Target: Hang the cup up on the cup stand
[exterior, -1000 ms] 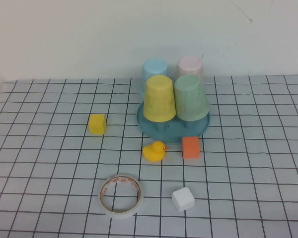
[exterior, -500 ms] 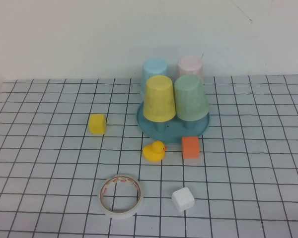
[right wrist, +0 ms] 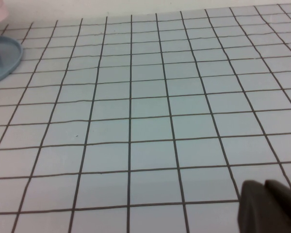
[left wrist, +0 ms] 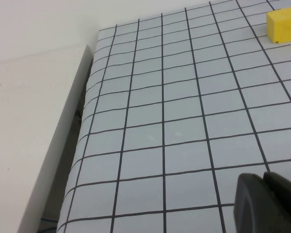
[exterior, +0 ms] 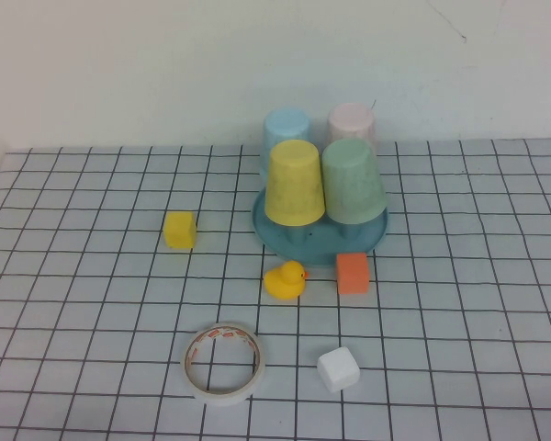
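Pale sage-green cup (exterior: 353, 181): inverted, seated on the cup stand (exterior: 320, 235) at its front right, mouth down toward the teal dish. Yellow cup (exterior: 295, 182): inverted, front left of the same stand, just beside the green one. Light blue cup (exterior: 286, 130): inverted, back left, partly hidden behind the yellow. Pale pink cup (exterior: 353, 122): inverted, back right, partly hidden behind the green. Pegs hidden under the cups; only short teal stubs visible below the yellow and green cups. Stand placed toward the far middle of the gridded table (exterior: 92, 303), near the white wall. Yellow cube (exterior: 179, 230): left of the stand, well apart from it. Rubber duck (exterior: 285, 278): just in front of the stand's near rim. Orange cube (exterior: 353, 273): right of the duck, touching or almost touching the stand's rim; cannot tell which. Roll of tape (exterior: 223, 362): lying flat, nearer the camera, left of centre. White cube (exterior: 338, 369): right of the tape, near it. Left gripper (left wrist: 269, 204): absent from the high view, dark tip seen only in the left wrist view, low over bare grid near the table's left edge, yellow cube far off; closed, empty. Right gripper (right wrist: 271, 206): likewise only a dark tip in the right wrist view, over bare grid, stand rim at the far side; closed, empty.
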### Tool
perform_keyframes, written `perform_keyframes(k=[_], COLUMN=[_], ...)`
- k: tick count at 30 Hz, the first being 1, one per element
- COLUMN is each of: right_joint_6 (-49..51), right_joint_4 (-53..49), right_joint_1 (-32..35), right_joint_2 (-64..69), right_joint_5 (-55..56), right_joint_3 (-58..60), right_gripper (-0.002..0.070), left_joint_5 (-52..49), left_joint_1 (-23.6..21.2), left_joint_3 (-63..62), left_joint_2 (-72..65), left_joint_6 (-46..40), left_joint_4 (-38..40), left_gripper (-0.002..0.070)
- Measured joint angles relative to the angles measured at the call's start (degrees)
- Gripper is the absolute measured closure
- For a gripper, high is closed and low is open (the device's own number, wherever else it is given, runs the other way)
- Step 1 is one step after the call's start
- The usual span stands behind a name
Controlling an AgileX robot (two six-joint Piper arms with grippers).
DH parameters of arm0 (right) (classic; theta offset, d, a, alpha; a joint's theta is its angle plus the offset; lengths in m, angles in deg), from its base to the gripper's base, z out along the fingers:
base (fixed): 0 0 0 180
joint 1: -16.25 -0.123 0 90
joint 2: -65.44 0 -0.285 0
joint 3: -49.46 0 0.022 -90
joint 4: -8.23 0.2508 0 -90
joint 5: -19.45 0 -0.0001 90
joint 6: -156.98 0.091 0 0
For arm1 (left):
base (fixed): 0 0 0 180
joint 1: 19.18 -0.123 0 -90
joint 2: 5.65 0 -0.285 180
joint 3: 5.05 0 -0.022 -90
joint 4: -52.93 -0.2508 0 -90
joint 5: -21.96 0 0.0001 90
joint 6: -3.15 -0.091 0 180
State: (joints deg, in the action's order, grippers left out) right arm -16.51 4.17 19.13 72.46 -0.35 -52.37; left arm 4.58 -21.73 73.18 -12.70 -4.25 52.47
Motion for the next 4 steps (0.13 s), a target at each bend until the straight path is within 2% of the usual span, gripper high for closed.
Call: perform_keyframes(k=[4], right_joint_6=[0.0], right_joint_4=[0.0], right_joint_1=[0.0], right_joint_2=[0.0], right_joint_5=[0.0], right_joint_3=[0.0], right_gripper=[0.0678], left_joint_5=[0.0], left_joint_1=[0.0], left_joint_3=[0.0], left_joint_2=[0.0], left_joint_6=[0.0], left_joint_4=[0.0], left_gripper=[0.0676])
